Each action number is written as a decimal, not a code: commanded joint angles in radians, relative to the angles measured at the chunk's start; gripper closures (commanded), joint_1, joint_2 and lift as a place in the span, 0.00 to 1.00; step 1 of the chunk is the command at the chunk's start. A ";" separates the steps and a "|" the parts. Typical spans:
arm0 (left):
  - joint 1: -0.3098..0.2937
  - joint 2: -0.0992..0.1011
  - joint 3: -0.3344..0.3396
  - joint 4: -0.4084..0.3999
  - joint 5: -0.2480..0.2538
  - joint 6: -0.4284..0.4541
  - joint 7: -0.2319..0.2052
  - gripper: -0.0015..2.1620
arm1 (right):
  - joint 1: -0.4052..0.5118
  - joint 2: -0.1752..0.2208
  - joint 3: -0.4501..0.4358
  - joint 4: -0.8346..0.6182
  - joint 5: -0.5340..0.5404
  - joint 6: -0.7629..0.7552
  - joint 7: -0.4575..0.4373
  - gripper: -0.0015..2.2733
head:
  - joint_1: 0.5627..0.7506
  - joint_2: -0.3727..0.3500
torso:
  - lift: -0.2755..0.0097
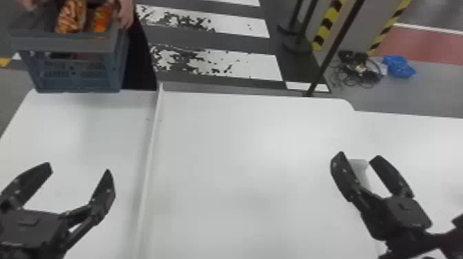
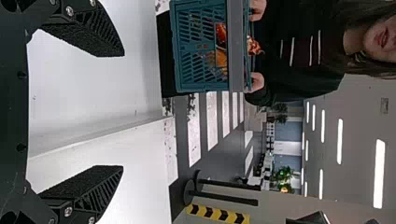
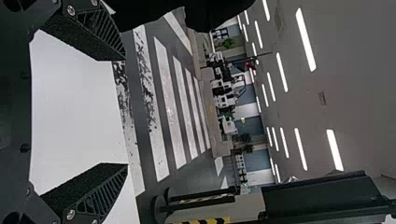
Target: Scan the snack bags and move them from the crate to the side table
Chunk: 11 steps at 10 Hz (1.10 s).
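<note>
Left wrist view: snack bags [image 2: 221, 59] inside crate [image 2: 179, 60]

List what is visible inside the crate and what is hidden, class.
A brownish snack bag and an orange one show at the top of the crate. Reddish patches show through its slotted side; that side hides whatever else lies below.

Crate [image 2: 201, 79] in a person's hands [image 2: 256, 81]

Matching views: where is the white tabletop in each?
Head view: the white tabletop spans the lower part; the crate is by its far left edge.
Left wrist view: between the left gripper's fingers.
Right wrist view: between the right gripper's fingers.
Shared landmark: white floor stripes beyond it.
</note>
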 commanded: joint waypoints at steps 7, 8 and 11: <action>-0.009 0.002 0.003 -0.001 0.002 0.000 -0.011 0.07 | 0.005 -0.001 0.001 -0.018 0.001 0.003 0.000 0.05 | 0.70 0.28 | 0.66; -0.010 0.003 0.003 -0.001 0.002 0.000 -0.011 0.07 | 0.005 -0.001 0.001 -0.021 0.001 0.006 0.000 0.05 | 0.70 0.28 | 0.66; -0.012 0.003 0.003 0.000 0.002 -0.003 -0.012 0.06 | 0.005 0.000 0.001 -0.023 0.001 0.015 0.000 0.05 | 0.70 0.28 | 0.66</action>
